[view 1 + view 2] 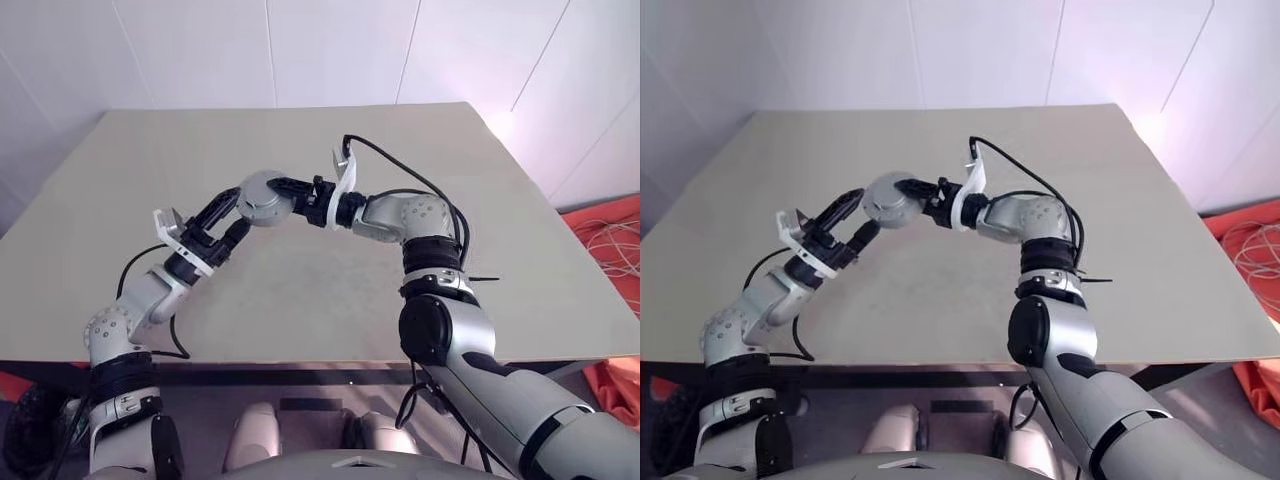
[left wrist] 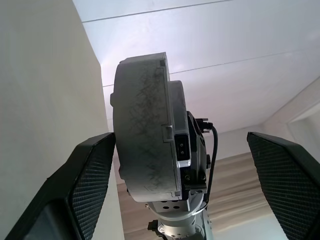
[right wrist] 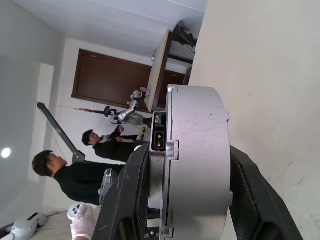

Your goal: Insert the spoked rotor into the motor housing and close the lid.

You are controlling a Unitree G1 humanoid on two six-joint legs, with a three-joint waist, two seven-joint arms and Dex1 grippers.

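Motor housing (image 1: 264, 198) clamped in right claw (image 1: 292, 199) above table (image 1: 520, 260).

Closed silver-grey motor housing (image 1: 263, 198), on edge above the table, scuffed rim.

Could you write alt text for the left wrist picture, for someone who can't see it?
A round grey motor housing, seen edge-on, is held up by the right gripper beyond it. The left gripper has its black jaws spread wide on either side, gripping nothing.
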